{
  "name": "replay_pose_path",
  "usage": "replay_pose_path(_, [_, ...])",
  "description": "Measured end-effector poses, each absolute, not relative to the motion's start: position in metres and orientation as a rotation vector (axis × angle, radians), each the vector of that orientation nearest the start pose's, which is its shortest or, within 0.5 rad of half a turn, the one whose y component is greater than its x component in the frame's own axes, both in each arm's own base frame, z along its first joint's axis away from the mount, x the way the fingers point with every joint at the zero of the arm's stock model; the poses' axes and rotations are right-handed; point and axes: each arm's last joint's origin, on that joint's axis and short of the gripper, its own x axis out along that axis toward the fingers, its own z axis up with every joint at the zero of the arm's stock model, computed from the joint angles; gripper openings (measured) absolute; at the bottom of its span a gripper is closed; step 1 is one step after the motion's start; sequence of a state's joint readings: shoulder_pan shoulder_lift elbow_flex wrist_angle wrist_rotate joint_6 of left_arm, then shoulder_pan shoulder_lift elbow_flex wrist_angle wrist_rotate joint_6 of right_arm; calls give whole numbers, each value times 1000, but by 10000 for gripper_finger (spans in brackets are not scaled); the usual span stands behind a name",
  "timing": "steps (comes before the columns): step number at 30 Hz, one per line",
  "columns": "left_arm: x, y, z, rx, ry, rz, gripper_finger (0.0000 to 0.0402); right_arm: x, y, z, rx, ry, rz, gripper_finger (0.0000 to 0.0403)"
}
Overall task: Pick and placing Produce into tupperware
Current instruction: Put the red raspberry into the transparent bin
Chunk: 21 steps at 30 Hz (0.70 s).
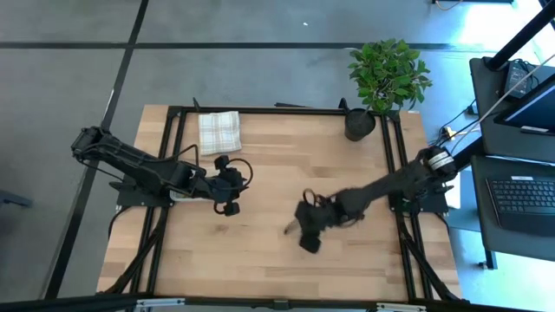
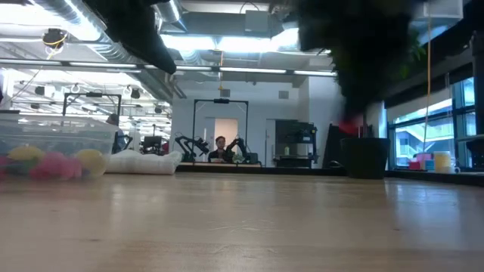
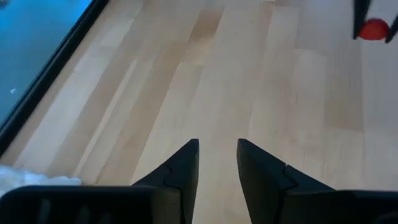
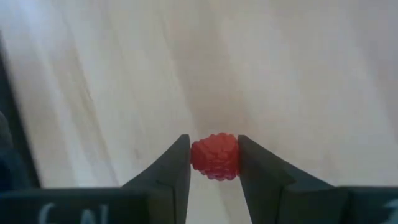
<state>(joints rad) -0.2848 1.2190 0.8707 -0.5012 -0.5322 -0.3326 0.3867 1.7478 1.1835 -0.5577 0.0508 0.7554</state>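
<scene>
Gripping a red berry (image 4: pixel 215 156) between its two fingers (image 4: pixel 166 177), my right tool (image 4: pixel 214 163) hangs over bare wood near the middle of the tabletop (image 1: pixel 269 251). From above, that tool (image 1: pixel 308 227) sits right of centre, its arm reaching in from the right edge. My left tool (image 3: pixel 217 163) waits over the left half, fingers a little apart with nothing between them. The clear tupperware (image 2: pixel 53 151) stands at the left in the low view, with yellow and pink produce (image 2: pixel 49 164) inside. A folded cloth (image 1: pixel 218 132) lies at the far edge, and a potted plant (image 1: pixel 381 82) stands at the far right corner.
</scene>
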Motion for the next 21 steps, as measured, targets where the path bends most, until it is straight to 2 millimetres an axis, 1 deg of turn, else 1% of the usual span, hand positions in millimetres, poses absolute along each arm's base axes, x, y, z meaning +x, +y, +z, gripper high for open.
replay_pose_path(6, [237,-54,256,187,732,300,119,346,87,231,529,855,-108,114])
replay_pose_path(11, [244,-55,264,379,662,241,125,360,56,246,607,699,-111,114])
replay_pose_path(14, [249,-56,270,451,597,219,125,366,44,254,624,618,-60,114])
replay_pose_path(17, [252,-56,276,475,539,254,125,371,36,260,635,564,8,114])
replay_pose_path(21, [253,-56,279,472,513,288,125,371,26,262,630,559,45,114])
